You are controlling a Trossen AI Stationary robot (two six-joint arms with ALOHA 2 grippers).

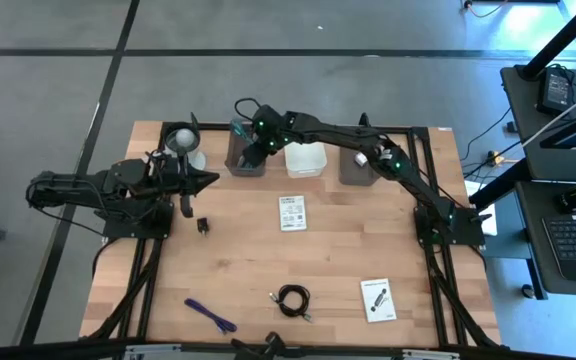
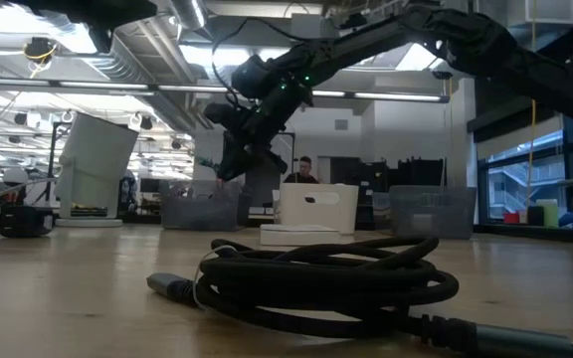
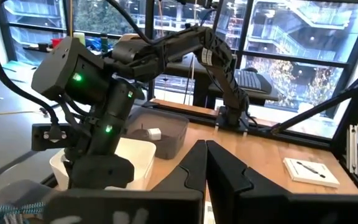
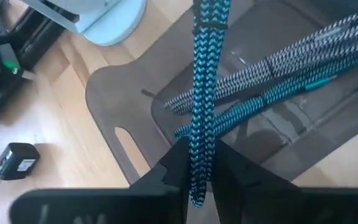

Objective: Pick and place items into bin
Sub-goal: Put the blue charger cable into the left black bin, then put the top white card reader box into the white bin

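I am holding the right gripper (image 4: 196, 165) clamped on a teal braided cord (image 4: 205, 74) above the grey bin (image 4: 129, 99); it looks light and slightly flexible, best pinched mid-length.

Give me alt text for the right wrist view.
The right claw grips a teal braided cord above a grey bin that already holds two similar cords. A small black block lies on the wooden table nearby.
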